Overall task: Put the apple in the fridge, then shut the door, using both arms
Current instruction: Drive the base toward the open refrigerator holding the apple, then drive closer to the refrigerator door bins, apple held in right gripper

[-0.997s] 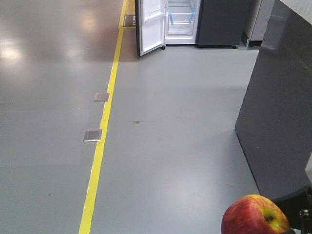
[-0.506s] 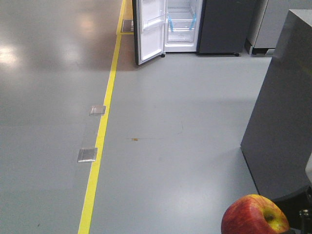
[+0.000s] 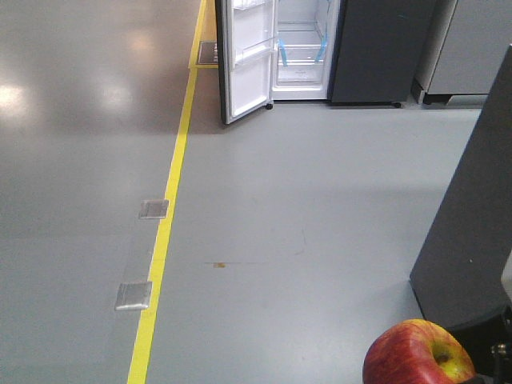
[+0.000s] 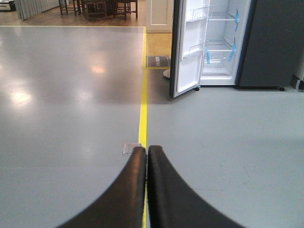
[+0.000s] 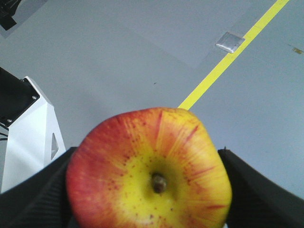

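Note:
The red and yellow apple (image 3: 418, 354) (image 5: 149, 171) sits between the black fingers of my right gripper (image 5: 147, 153), which is shut on it, stem dimple facing the wrist camera. It shows at the bottom right of the front view. Far ahead across the floor stands the fridge (image 3: 302, 48) (image 4: 221, 42), white inside with blue tape strips on its shelves. Its door (image 3: 244, 68) (image 4: 189, 52) is swung open to the left, with clear bins on its white inner face. My left gripper (image 4: 147, 151) is shut on nothing and points at the floor ahead.
A yellow floor line (image 3: 164, 240) runs toward the fridge's left side, with two metal floor plates (image 3: 134, 295) beside it. A dark grey cabinet (image 3: 472, 224) stands close on the right. Part of the white robot base (image 5: 28, 137) shows below. Chairs (image 4: 95, 5) stand far back.
The whole view has moved forward: the fridge is nearer and lower in the frame, the floor plates have slid down and the grey cabinet has shifted right. The apple stays in the right gripper.

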